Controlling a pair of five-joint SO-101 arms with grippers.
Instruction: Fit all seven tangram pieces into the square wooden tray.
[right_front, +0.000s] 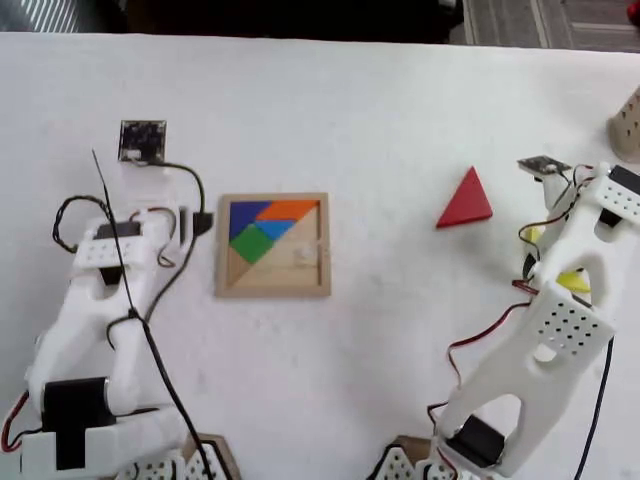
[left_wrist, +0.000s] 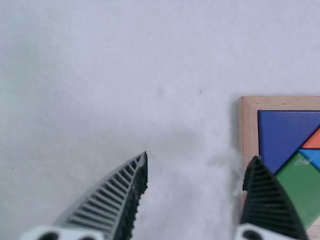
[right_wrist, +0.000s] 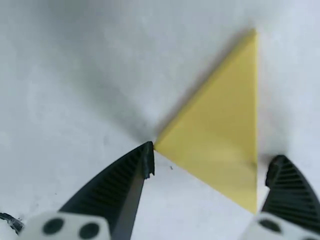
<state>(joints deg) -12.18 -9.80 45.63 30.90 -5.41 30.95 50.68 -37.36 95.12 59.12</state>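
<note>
While our right claw (right_wrist: 212, 154) straddles it spread, yellow triangular piece (right_wrist: 220, 125), three o'clock: we judge it light, stiff; pinch edges.

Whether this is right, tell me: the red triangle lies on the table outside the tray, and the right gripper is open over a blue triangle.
Wrong: the open right gripper is over a yellow triangle, not a blue one; the right wrist view shows it. The red triangle lies on the table outside the tray.
</note>
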